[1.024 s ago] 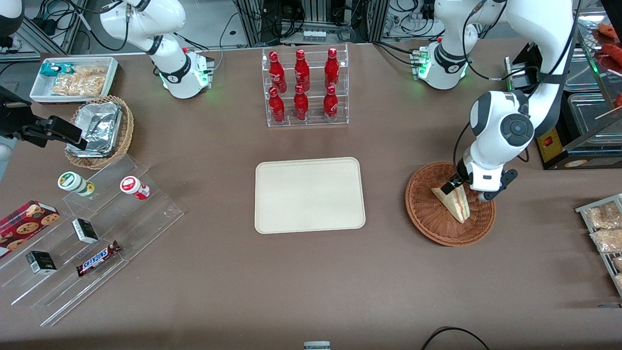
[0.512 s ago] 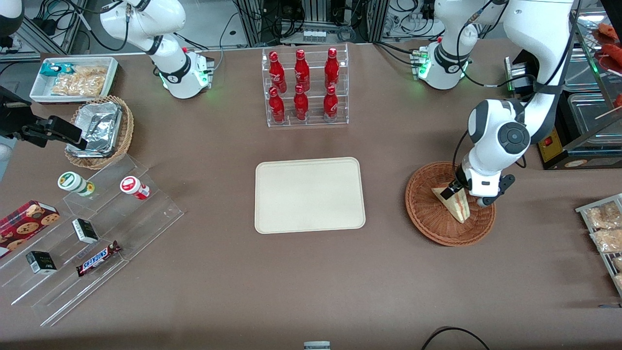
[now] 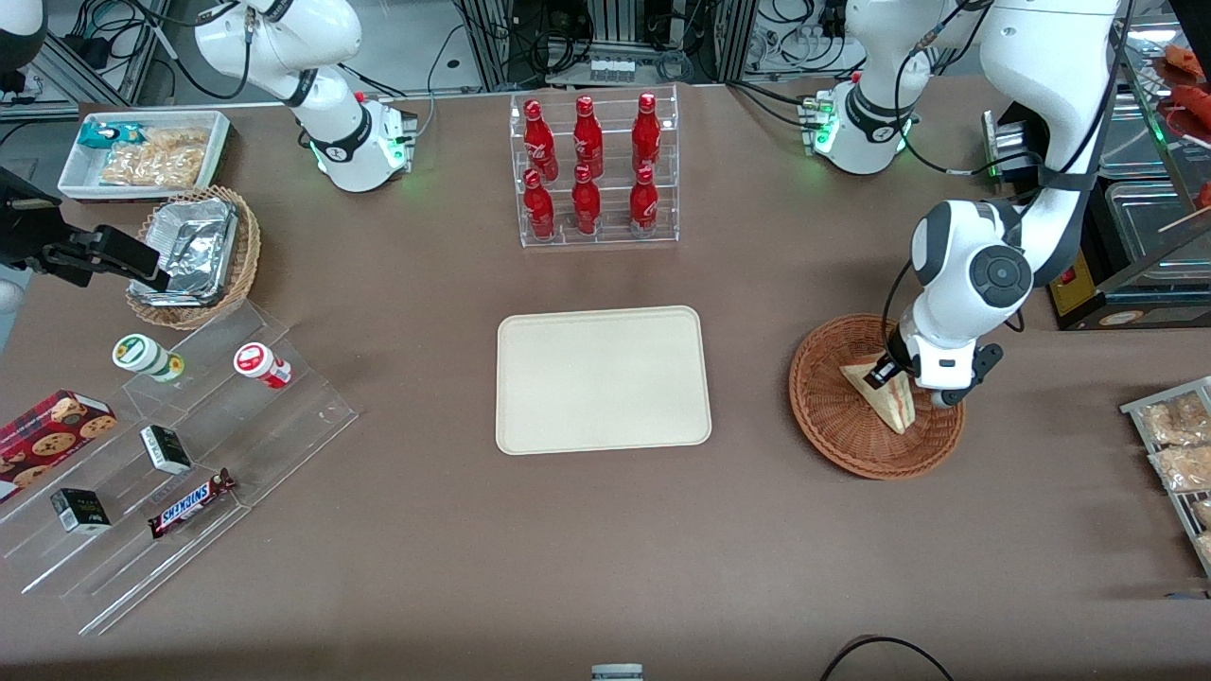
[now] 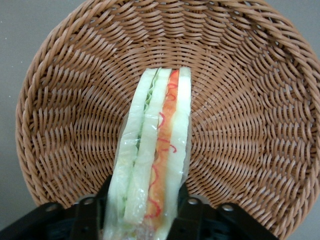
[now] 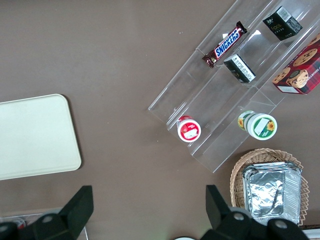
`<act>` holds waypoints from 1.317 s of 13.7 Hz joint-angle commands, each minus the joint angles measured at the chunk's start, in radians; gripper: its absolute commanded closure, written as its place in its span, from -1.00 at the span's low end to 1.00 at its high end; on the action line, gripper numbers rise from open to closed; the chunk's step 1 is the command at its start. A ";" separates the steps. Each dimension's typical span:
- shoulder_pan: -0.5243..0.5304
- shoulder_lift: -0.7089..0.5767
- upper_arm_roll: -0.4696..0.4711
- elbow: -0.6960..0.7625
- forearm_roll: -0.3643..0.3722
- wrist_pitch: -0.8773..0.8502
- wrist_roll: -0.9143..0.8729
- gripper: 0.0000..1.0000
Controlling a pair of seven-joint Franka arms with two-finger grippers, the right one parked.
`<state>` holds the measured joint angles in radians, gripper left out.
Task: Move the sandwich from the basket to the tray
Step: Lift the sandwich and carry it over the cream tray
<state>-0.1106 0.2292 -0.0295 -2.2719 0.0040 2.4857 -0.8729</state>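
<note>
The sandwich [image 3: 891,405], a pale bread wedge with red and green filling, stands on edge in the round reddish-brown basket [image 3: 842,430] toward the working arm's end of the table. My left gripper [image 3: 894,376] is down inside the basket, over the sandwich's thick end. In the left wrist view its black fingers [image 4: 192,212] press both sides of the wrapped sandwich [image 4: 155,150], which rests on the basket's [image 4: 250,100] woven floor. The cream-beige tray [image 3: 603,378] lies flat and bare at the table's middle, beside the basket; the right wrist view shows the tray's [image 5: 35,135] corner.
A clear rack of red bottles [image 3: 596,170] stands farther from the front camera than the tray. Acrylic steps [image 3: 284,426] hold snacks toward the parked arm's end, near a tan foil basket [image 3: 194,255] and a white bin [image 3: 142,151]. Packets [image 3: 1178,445] and a black machine [image 3: 1088,274] flank the reddish-brown basket.
The left arm's elbow and wrist dropped lower over the basket, bringing the gripper down around the sandwich. The sandwich has stayed where it was in the basket.
</note>
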 commanded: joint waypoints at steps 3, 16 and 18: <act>-0.006 0.007 -0.006 0.127 0.001 -0.178 -0.009 0.77; -0.332 0.073 -0.006 0.356 0.041 -0.516 0.215 0.78; -0.378 0.100 -0.007 0.393 0.025 -0.516 0.207 0.78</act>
<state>-0.4470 0.2879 -0.0484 -1.9478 0.0298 1.9927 -0.6631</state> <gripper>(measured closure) 0.859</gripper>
